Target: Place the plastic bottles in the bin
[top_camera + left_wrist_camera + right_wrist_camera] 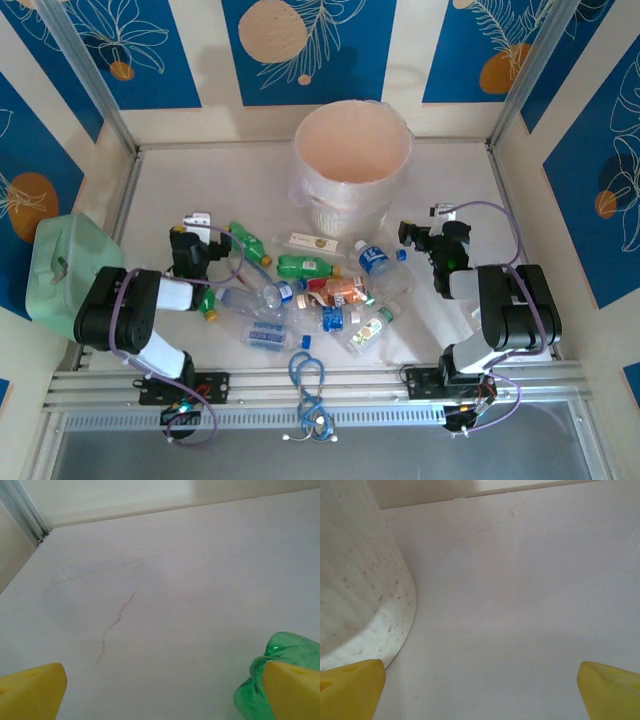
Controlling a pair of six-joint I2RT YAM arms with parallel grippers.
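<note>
The bin (350,150), a round pale bucket with a white bag liner, stands at the back centre. Several plastic bottles lie in a heap in front of it: a green one (305,266), a clear one with a blue label (375,260), a red-orange one (340,290). My left gripper (195,230) is open, low over the table at the heap's left end. A green bottle (272,677) lies just beside its right fingertip (292,690), with bare table between the jaws (160,695). My right gripper (422,235) is open over bare table (480,692), with the bin's wall (355,580) close to its left.
A mint-green box (65,262) sits against the left wall. A blue cable loop (307,375) lies at the front edge by the aluminium rails (380,385). Walls close in the back and both sides. Bare table lies left of the bin and right of the heap.
</note>
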